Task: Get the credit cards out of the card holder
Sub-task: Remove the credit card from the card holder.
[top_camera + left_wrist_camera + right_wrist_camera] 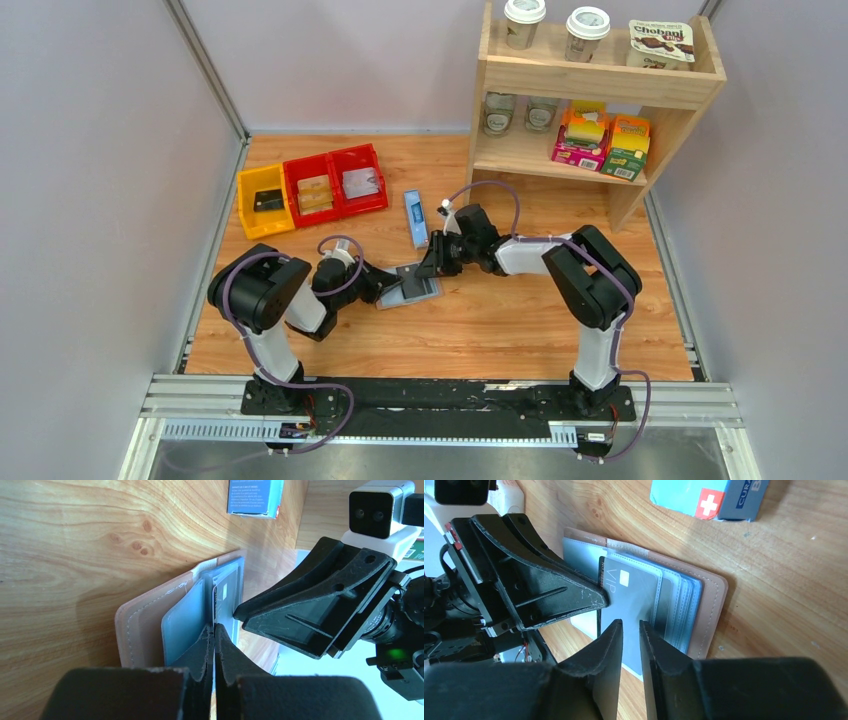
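Note:
The card holder (424, 291) lies open on the table between my arms, tan outside (710, 605) with a pale blue slotted lining (184, 622). A grey credit card (634, 592) with a chip sticks partly out of its slots; it also shows in the left wrist view (226, 592). My left gripper (214, 632) is shut on the thin edge of that card at the holder's middle, seen from above in the top view (385, 290). My right gripper (630, 625) hovers over the card's near end with its jaws a little apart and nothing between them; it also shows in the top view (432, 265).
A long narrow blue box (416, 218) lies just beyond the holder. A yellow bin (265, 200) and red bins (335, 182) hold flat items at the back left. A wooden shelf (590, 90) with cups, jars and cartons stands at the back right.

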{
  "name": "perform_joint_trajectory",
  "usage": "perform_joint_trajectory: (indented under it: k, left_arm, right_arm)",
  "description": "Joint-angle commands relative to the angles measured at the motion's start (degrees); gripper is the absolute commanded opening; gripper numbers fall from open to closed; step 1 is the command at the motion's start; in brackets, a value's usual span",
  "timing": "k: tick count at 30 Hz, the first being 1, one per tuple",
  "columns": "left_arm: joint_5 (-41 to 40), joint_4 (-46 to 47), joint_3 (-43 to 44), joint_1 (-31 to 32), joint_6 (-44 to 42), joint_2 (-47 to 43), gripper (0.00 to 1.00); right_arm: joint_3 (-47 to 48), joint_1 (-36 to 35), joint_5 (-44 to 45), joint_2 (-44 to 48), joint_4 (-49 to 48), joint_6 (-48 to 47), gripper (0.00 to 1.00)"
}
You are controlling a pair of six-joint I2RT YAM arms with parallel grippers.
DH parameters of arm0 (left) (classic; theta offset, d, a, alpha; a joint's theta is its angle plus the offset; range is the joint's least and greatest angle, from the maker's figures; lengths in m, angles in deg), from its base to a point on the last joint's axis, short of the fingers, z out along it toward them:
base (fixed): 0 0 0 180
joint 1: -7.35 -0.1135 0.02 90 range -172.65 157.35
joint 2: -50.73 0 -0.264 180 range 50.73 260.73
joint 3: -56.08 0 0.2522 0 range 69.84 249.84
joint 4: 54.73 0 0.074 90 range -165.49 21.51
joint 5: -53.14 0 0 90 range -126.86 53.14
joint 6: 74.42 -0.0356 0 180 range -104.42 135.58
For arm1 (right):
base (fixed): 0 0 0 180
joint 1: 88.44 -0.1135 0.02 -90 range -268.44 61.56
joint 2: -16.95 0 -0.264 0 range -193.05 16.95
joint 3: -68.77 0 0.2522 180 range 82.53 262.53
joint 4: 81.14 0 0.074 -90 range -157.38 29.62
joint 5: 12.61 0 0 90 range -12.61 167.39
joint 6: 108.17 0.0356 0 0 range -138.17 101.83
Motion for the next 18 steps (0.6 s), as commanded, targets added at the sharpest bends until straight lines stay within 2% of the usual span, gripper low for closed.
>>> perform_joint_trajectory:
  k: [1,8,18]
  left_arm:
    - [-1.3,0.39,-0.43,-0.08,-0.68,0.79,0.0]
    - [-2.18,-3.04,-0.43,-0.08,-1.38,-1.49,0.05]
    - [-1.21,-3.92,-0.25,-0.08,-0.85,-2.46,0.13]
  right_arm:
    - [-1.1,0.87,-0.97,-1.66,-3.64,1.63,0.24]
    - [-3.03,1.49,1.05,-1.93,-1.44,0.49,0.16]
    - [-4.26,1.75,2.81,-2.01,0.22,-0.83,0.12]
